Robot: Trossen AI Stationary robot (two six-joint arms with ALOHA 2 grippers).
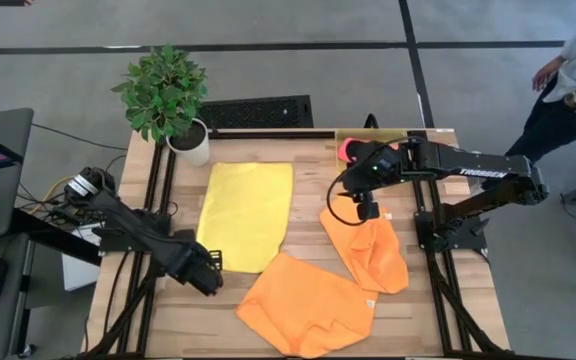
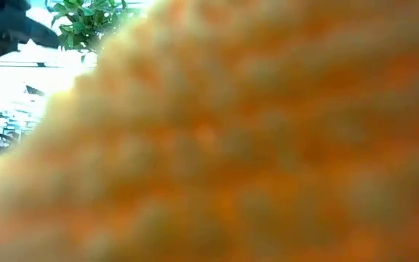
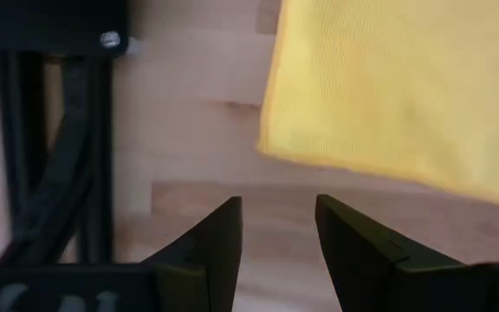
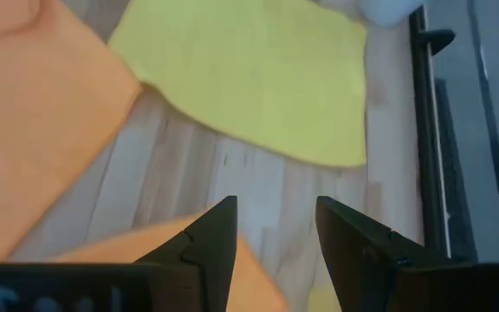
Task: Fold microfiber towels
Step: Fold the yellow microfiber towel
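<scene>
A potted plant [image 1: 168,100] stands at the wooden table's [image 1: 313,180] far left corner (white pot). A black grate [image 1: 256,111] lies behind it. A person [image 1: 568,85] stands far right.

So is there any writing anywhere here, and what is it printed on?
"TROSSEN": white letters on the right arm, read only partly in the high view.
Nothing is readable on the towels, the plant pot or the left arm.
</scene>
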